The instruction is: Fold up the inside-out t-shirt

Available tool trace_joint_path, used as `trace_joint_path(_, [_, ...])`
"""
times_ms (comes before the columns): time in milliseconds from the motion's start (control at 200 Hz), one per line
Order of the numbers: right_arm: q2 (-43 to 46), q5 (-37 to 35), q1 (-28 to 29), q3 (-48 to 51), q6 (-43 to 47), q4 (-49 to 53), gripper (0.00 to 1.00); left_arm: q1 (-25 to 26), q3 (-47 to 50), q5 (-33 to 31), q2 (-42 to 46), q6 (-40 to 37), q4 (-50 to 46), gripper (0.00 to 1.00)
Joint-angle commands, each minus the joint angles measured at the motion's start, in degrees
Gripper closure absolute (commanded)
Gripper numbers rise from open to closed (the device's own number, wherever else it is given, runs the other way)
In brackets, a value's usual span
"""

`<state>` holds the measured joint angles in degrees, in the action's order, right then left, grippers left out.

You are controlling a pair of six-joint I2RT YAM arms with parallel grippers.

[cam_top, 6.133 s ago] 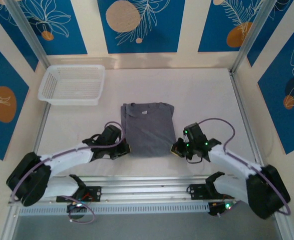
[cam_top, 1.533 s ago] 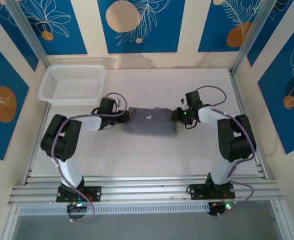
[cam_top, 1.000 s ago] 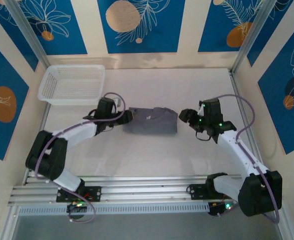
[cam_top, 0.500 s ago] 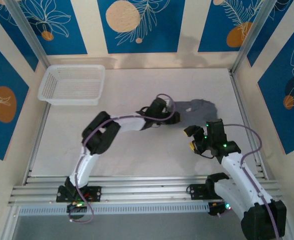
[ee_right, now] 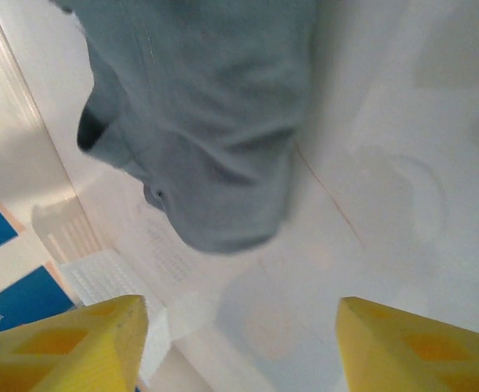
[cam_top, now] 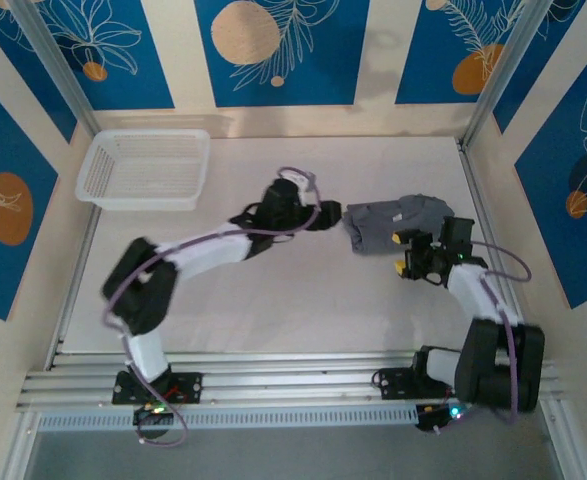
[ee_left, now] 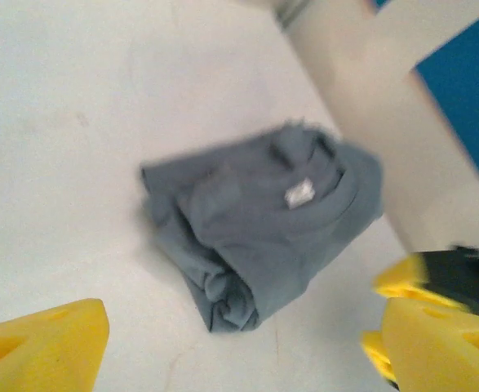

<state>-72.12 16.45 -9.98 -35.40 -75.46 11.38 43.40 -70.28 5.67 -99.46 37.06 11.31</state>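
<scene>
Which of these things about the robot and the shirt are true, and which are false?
1. The grey t-shirt lies bunched up on the table. True.
2. The t-shirt is inside the white basket. False: the basket sits in the far left corner, and the shirt lies on the table's right side, well away from it.
3. The left gripper is squeezing the shirt. False: its yellow fingers are spread wide apart, and the shirt lies ahead of them, not pinched.
4. The right gripper is open. True.
5. A small white tag shows on the shirt. True.
</scene>
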Motion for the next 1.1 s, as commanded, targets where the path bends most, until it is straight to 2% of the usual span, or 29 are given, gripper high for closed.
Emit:
trace_joint_path(0, [-7.49,4.04,0.16,-1.99,-1.91,-11.75,0.46,0.37,5.9,-3.35,11.02,-5.59,-2.45,0.14])
trace_joint_path(180, [-18.18,0.43,0.33,-7.63,-3.51,-14.28,0.56,0.15,13.67,-13.03,25.23,-8.02,-10.14,0.14])
trace_joint_path(310, [-22.52,-5.23,0.27,-13.06,-6.22,-11.36,0.63,-1.22,16.75,-18.96,31.93,-8.12,-14.89,0.14])
trace_joint_path(380, [-26.93,-7.45,0.14,-16.88,-7.54,-9.2,0.7,-2.35,18.5,-21.67,35.18,-7.0,-17.08,0.14])
trace_joint_path(435, [-30.96,-7.96,0.09,-19.34,-8.84,-9.19,0.71,-3.46,20.11,-23.37,37.71,-6.16,-17.97,0.14])
trace_joint_path(480, [-33.87,-8.55,-0.02,-21.45,-9.18,-8.77,0.75,-4.54,21.42,-23.98,39.78,-5.79,-18.35,0.14])
trace_joint_path(580, [-37.88,-12.22,0.12,-26.12,-9.18,-8.17,0.75,-6.96,23.44,-24.14,43.21,-5.25,-19.67,0.14])
trace_joint_path(670, [-42.54,-14.92,-0.36,-35.74,-4.94,-2.36,0.75,-8.62,24.37,-23.6,44.65,-5.54,-20.21,0.14])
trace_joint_path(825, [-53.08,-14.38,-1.27,-52.95,-0.68,6.41,0.75,-10.08,25.36,-22.82,44.54,-5.86,-19.93,0.14])
trace_joint_path(960, [-58.45,-15.39,-0.49,-59.84,-2.72,6.93,0.74,-11.04,26.06,-22.62,44.05,-5.68,-19.34,0.14])
trace_joint_path(1095, [-65.63,-17.36,-0.79,-73.98,-0.25,13.82,0.73,-11.67,26.24,-22.48,43.91,-6.43,-19.44,0.14])
